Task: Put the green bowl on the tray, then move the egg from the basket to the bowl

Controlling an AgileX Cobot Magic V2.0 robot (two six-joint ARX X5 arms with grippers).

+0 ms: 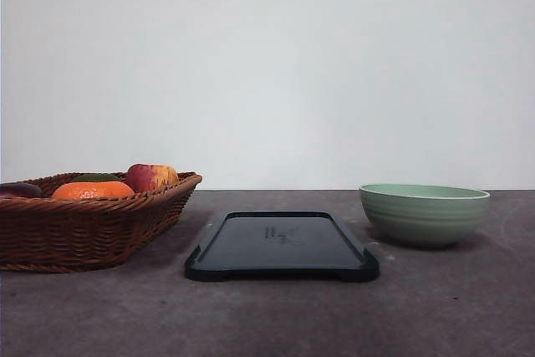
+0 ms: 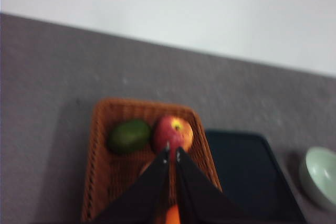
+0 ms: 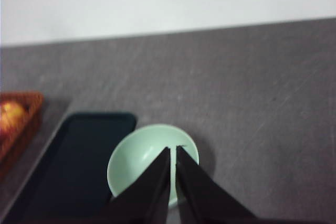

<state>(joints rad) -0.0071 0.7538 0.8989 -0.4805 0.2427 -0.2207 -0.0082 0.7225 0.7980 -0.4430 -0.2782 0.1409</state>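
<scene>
Bowl, tray and basket stand in a row on the grey counter (image 1: pixel 276 315), both grippers hanging above with fingers nearly together.

In the front view the green bowl (image 1: pixel 424 214) sits on the counter to the right of the tray (image 1: pixel 282 246), close by but not on it, and the tray is bare. The basket (image 1: pixel 88 221) stands to the tray's left, holding a red-yellow apple (image 1: pixel 151 176), an orange (image 1: pixel 92 191), a dark green fruit (image 1: pixel 94 177) and a dark item at its left edge; no egg can be made out. The left gripper (image 2: pixel 172 153) hangs over the basket, its fingers drawn to a thin slit and holding nothing. The right gripper (image 3: pixel 173 149) hangs over the green bowl, fingers likewise almost touching and empty.
</scene>
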